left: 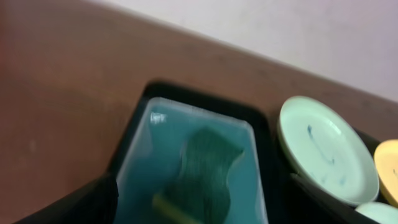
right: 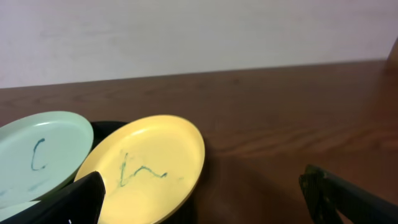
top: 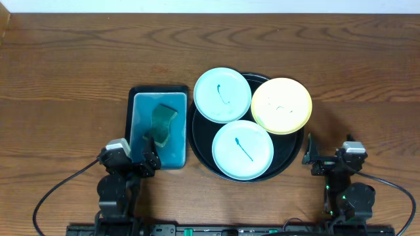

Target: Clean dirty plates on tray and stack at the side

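Note:
A round black tray (top: pixel 199 145) holds three plates. One mint plate (top: pixel 222 95) with a teal smear lies at the back left and a second mint plate (top: pixel 243 149) at the front. A yellow plate (top: pixel 281 105) overhangs the tray's right rim and bears thin teal scribbles (right: pixel 140 169). My left gripper (top: pixel 134 157) is open at the near end of the basin, nothing between its fingers (left: pixel 81 202). To the right of the tray, my right gripper (top: pixel 326 154) is open and empty. Its left finger (right: pixel 74 202) is beside the yellow plate's near edge.
Left of the tray stands a rectangular black basin (top: pixel 128 124) with a blue tray set in it. In it lies a dark green sponge (top: pixel 164 123), seen close up in the left wrist view as the sponge (left: pixel 208 171). Bare wooden table (top: pixel 65 78) lies all around.

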You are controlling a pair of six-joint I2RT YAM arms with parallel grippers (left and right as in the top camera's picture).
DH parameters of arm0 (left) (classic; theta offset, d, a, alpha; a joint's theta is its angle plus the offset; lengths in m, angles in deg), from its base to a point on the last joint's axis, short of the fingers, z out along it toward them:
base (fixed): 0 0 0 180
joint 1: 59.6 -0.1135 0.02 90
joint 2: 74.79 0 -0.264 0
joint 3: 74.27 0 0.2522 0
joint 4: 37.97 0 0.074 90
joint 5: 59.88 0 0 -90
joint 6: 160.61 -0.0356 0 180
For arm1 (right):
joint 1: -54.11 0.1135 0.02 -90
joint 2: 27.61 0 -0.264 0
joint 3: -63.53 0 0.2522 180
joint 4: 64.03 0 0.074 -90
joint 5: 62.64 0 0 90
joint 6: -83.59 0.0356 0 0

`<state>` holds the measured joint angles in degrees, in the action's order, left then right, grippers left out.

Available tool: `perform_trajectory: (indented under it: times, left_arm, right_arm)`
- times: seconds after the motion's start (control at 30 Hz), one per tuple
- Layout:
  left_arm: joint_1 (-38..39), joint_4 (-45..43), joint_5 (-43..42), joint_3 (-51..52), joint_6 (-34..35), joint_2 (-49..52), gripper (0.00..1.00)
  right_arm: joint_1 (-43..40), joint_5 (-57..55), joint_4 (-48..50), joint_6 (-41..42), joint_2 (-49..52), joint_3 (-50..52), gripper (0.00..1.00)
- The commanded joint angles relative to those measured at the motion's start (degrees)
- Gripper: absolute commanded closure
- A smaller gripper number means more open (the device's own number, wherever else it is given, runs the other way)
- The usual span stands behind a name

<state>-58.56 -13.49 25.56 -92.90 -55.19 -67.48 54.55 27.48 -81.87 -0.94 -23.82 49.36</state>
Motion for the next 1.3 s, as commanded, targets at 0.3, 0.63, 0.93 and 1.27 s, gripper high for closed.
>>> perform_trajectory:
  times: [0.3,0.63,0.93,1.27]
  left_arm:
    - [0.24,9.75,-3.04,-16.11,2.91,17.11,0.15]
    - [0.22,22.84,-5.27,-27.85,2.89,30.53,0.15]
    - [0.22,40.50,-7.76,-41.09,2.89,41.33,0.15]
    - [0.22,39.85,-9.84,-43.17,2.93,42.80,0.02]
  right_arm:
    - [-0.37,-0.70,-6.01,5.22,11.82,-9.33,0.01]
    - [-0.37,-0.57,-20.06,5.18,27.45,-23.26,0.01]
    - [-0.35,-0.04,-35.26,-7.30,43.43,-38.51,0.01]
    - [-0.37,15.32,-33.44,-7.23,45.00,-40.70,0.01]
